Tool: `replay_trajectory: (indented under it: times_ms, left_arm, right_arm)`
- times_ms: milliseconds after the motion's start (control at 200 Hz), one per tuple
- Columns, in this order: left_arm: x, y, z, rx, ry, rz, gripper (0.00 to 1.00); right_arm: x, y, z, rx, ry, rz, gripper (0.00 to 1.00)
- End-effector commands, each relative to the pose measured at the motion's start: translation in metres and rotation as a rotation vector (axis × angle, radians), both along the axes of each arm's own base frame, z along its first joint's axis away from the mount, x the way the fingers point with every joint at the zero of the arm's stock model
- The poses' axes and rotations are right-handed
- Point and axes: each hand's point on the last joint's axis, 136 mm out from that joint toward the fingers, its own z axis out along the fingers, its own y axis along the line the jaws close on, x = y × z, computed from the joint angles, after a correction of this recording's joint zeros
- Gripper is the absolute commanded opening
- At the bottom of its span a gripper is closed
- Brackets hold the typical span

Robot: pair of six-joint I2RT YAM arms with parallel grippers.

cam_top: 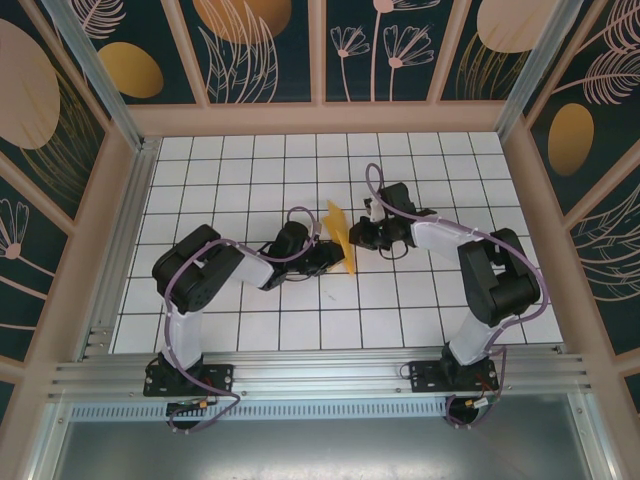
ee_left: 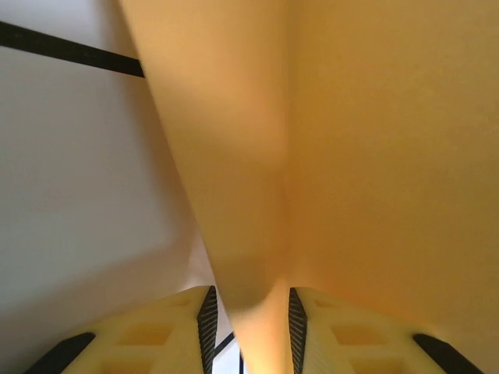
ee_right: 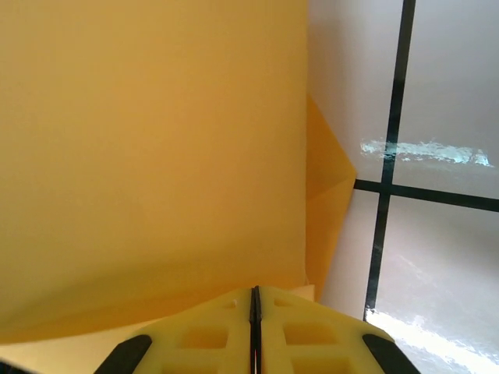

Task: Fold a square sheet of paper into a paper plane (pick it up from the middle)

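1. Two grippers, the left gripper (cam_top: 325, 256) and the right gripper (cam_top: 358, 236), meet near the middle of the white table w/ black grid lines (cam_top: 250, 170). Btw them stands the small orange paper plane (cam_top: 340, 232), a narrow pointed piece of folded paper
2. Top view: the paper plane is up on its edge, not lying flat. Its long side runs from far to near, and the near tip points a bit to the right. If the low tip touches the table, I cannot tell
3. The left gripper is at the left side of the paper plane, by its near half; the right gripper is at the right side, approx at the middle
4. Left wrist view: the left gripper (ee_left: 251, 312) has its jaws partly apart. The centre ridge of the paper plane (ee_left: 351, 156) goes down btw the two pale yellow fingers (ee_left: 175, 331), but a thin gap shows beside one pad, so the jaws do not press it
5. Same view: two orange faces rise from the ridge and meet in a soft crease. The table (ee_left: 78, 171) w/ one black line is at the left
6. Right wrist view: the right gripper (ee_right: 254, 300) is closed. Its fingers (ee_right: 195, 335) meet w/ just a hair line btw them, and the thin paper plane (ee_right: 156, 156) is pinched at their tips
7. Same view: a big orange face is at the left; behind its right edge is a smaller folded flap w/ a pointed corner, near a black line of the table (ee_right: 444, 101)
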Motion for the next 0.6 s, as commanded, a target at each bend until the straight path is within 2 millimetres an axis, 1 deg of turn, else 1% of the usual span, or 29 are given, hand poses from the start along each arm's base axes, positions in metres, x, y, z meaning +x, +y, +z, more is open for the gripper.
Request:
replay_trajectory:
  times_ms: [0,45,85,290,375,410,525,595]
  left_arm:
    - [-0.001,0.020,-0.014,0.129,-0.004,0.027,0.35]
    - [0.000,0.025,-0.014,0.159,-0.013,0.037,0.36]
    - [0.001,0.029,-0.013,0.180,-0.017,0.047,0.40]
    - [0.002,0.049,-0.008,0.262,-0.054,0.096,0.40]
    - [0.004,0.048,-0.004,0.264,-0.067,0.096,0.39]
    - [0.006,0.047,-0.002,0.261,-0.075,0.095,0.38]
    - [0.010,0.045,-0.002,0.271,-0.078,0.098,0.34]
    - [0.013,0.046,-0.004,0.289,-0.081,0.100,0.32]
  right_arm:
    - [0.001,-0.003,-0.008,-0.039,0.016,-0.006,0.12]
    - [0.001,-0.001,-0.009,-0.032,0.020,-0.002,0.12]
    - [0.001,0.001,-0.008,-0.029,0.020,0.002,0.12]
    - [0.003,-0.004,-0.006,-0.062,0.003,-0.011,0.13]
    - [0.005,-0.009,-0.003,-0.091,-0.011,-0.017,0.13]
    - [0.006,-0.012,-0.002,-0.103,-0.018,-0.025,0.13]
    - [0.002,-0.012,0.014,-0.073,-0.054,-0.028,0.11]
    - [-0.001,-0.014,0.024,-0.061,-0.079,-0.030,0.06]
